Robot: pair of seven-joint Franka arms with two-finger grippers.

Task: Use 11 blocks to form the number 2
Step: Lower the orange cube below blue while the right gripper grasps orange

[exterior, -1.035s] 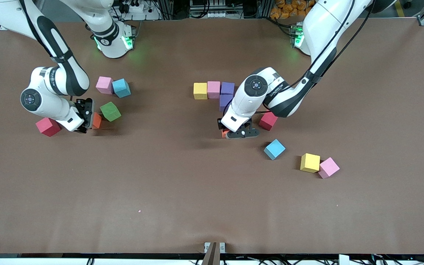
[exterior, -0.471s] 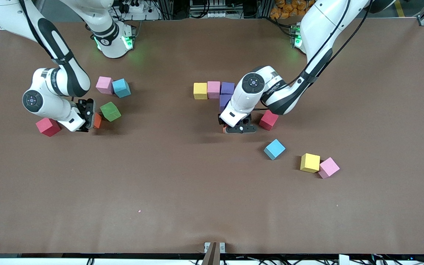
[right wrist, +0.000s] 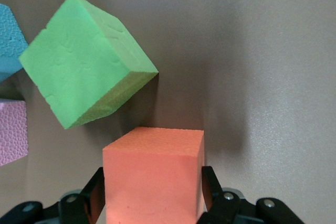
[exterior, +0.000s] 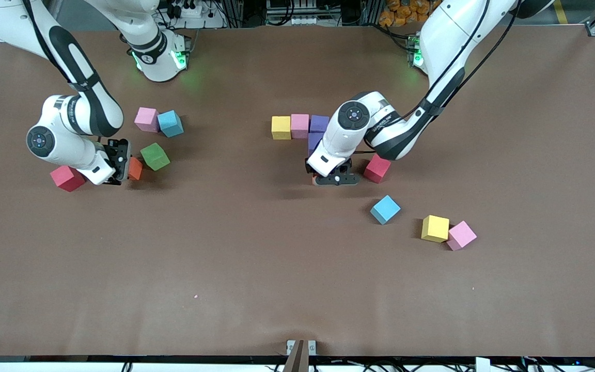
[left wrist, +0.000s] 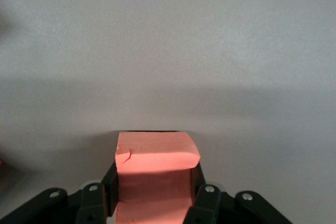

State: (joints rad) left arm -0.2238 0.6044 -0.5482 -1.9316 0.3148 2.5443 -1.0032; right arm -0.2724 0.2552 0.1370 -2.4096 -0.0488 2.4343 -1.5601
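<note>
A yellow block [exterior: 280,127], a pink block [exterior: 299,125] and a purple block [exterior: 319,123] stand in a row mid-table. A second purple block [exterior: 314,140] adjoins the first, partly hidden by the left arm. My left gripper [exterior: 330,179] is shut on an orange block [left wrist: 156,156] low over the table beside that purple block; only a sliver of it shows in the front view [exterior: 315,180]. My right gripper [exterior: 122,168] is closing on another orange block [exterior: 135,168], which also shows in the right wrist view [right wrist: 153,177], beside a tilted green block [exterior: 155,156].
A red block [exterior: 377,169], blue block [exterior: 385,209], yellow block [exterior: 435,228] and pink block [exterior: 461,235] lie loose toward the left arm's end. A pink block [exterior: 146,119], blue block [exterior: 170,123] and red block [exterior: 67,178] lie near the right gripper.
My left gripper has carried its orange block toward the purple blocks, away from the front camera. The right arm has shifted slightly; its orange block has hardly moved.
</note>
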